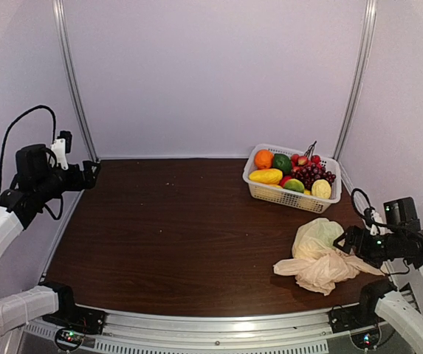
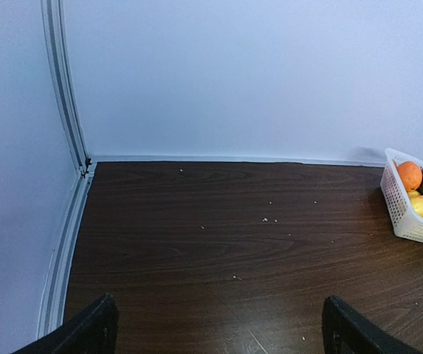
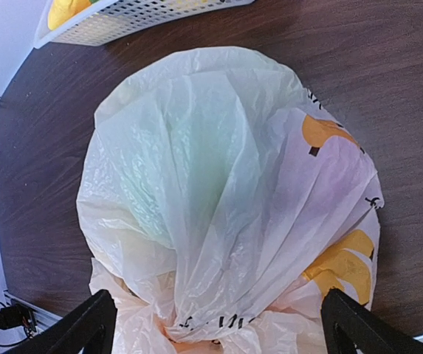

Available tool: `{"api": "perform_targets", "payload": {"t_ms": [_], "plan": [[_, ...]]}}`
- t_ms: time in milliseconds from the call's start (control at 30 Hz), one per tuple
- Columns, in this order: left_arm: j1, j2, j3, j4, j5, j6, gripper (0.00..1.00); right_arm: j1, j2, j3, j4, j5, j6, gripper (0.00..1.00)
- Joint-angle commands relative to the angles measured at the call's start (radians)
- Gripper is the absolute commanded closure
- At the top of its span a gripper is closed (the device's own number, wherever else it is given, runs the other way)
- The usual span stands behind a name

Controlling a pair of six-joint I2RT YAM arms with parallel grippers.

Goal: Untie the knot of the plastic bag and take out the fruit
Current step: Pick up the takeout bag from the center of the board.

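Observation:
The plastic bag [image 1: 317,253] lies on the dark table at the front right, cream and crinkly with yellow-orange marks [image 3: 340,254]. Its plastic gathers into the knot [image 3: 210,333] at the near end, partly cut off by the bottom edge of the right wrist view. The fruit inside is hidden except for a pale green tint [image 3: 196,158] showing through the plastic. My right gripper [image 3: 215,328] is open just over the bag [image 3: 218,192], one finger on each side of the knot, holding nothing. My left gripper [image 1: 91,172] hangs open and empty high at the far left.
A white lattice basket [image 1: 259,190] stands at the back right, holding an orange [image 1: 263,158], a long yellow mango [image 1: 266,176], green pieces and dark grapes [image 1: 311,175]. In the left wrist view the basket [image 2: 397,209] is at the right edge. Walls close in the table.

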Motion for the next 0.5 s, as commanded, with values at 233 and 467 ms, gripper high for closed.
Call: {"api": "perform_targets", "payload": {"t_ms": [233, 467], "plan": [[0.000, 0.010, -0.006, 0.016, 0.001, 0.019, 0.02, 0.321, 0.136, -0.056, 0.168, 0.226, 0.168, 0.02], [0.000, 0.014, -0.005, 0.012, 0.007, 0.020, 0.03, 0.566, 0.319, -0.090, 0.389, 0.358, 0.283, 0.08]]}}
